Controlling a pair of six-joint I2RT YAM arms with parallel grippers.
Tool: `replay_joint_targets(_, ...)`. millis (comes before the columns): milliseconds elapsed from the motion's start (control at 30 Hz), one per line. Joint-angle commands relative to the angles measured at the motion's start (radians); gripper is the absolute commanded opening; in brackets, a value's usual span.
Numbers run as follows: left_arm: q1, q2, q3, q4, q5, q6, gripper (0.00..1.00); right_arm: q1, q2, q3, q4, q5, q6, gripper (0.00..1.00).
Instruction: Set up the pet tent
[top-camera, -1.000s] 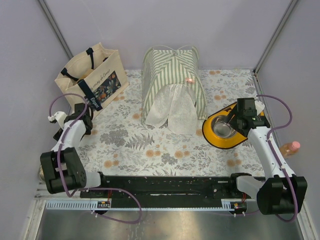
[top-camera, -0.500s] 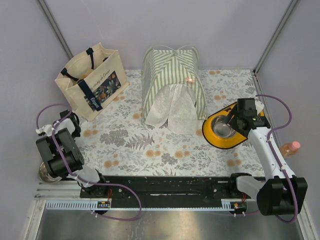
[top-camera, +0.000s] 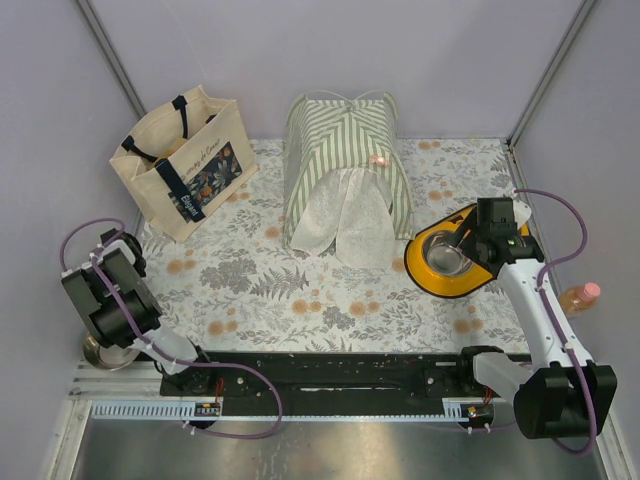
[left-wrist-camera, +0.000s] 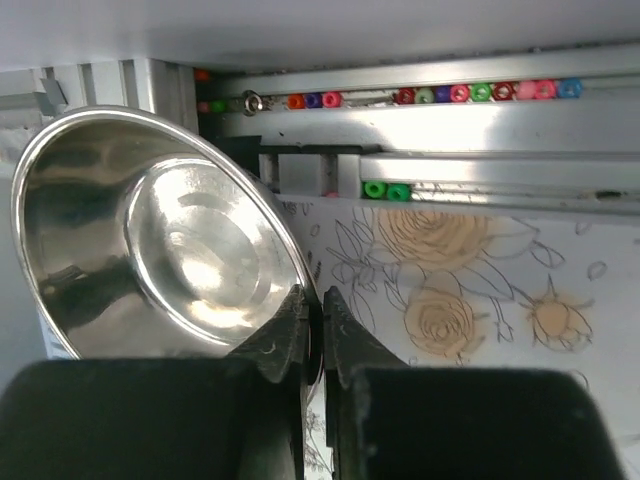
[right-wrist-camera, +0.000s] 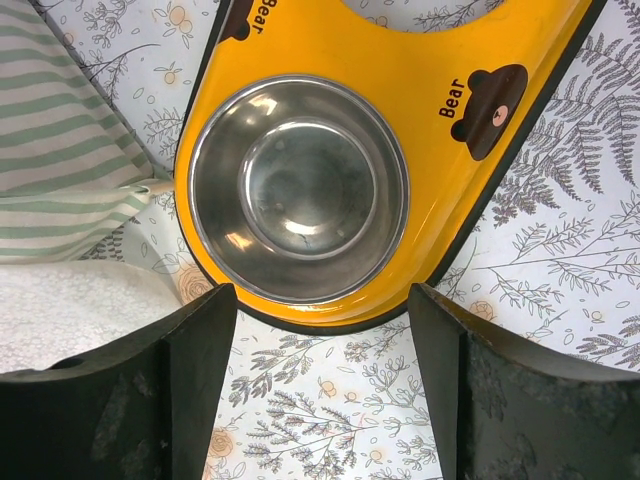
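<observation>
Green-and-white striped fabric pet tent (top-camera: 345, 165) stands at the far edge of the table (top-camera: 300, 300), left of the nearer, open-jawed right gripper (right-wrist-camera: 320, 310); left gripper (left-wrist-camera: 315, 300) is clamped on a round steel bowl (left-wrist-camera: 150, 240)

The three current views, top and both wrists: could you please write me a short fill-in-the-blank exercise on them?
1. The left end effector is shut on the ___ of the steel bowl.
2. The right end effector hangs ___ above the yellow feeder.
3. The beige tote bag stands to the ___ of the pet tent.
Missing words: rim; open; left.
</observation>
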Motion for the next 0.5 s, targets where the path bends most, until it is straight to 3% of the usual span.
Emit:
replay_joint_targets(0, -0.037, -0.069, 0.023, 0.029, 0.119, -0.008, 0.0, 0.002, -0.031, 0.011, 0.004, 0.039, -0.014, 0.78)
replay_joint_targets(100, -0.125, -0.142, 0.012, 0.021, 0.124, -0.04, 0.0, 0.004, -0.038, 0.026, -0.011, 0.041, -0.014, 0.78)
replay_joint_targets(233, -0.352, -0.235, 0.034, -0.043, 0.089, -0.069, 0.0, 0.002, -0.05, 0.048, -0.031, 0.021, -0.008, 0.78)
replay_joint_targets(400, -0.743, -0.374, 0.04, -0.114, 0.06, -0.092, 0.0, 0.004, -0.067, 0.056, -0.048, -0.017, 0.011, 0.79)
replay_joint_targets(467, -0.964, -0.432, 0.013, -0.135, -0.024, -0.103, 0.0, 0.004, -0.072, 0.056, -0.051, -0.04, 0.015, 0.79)
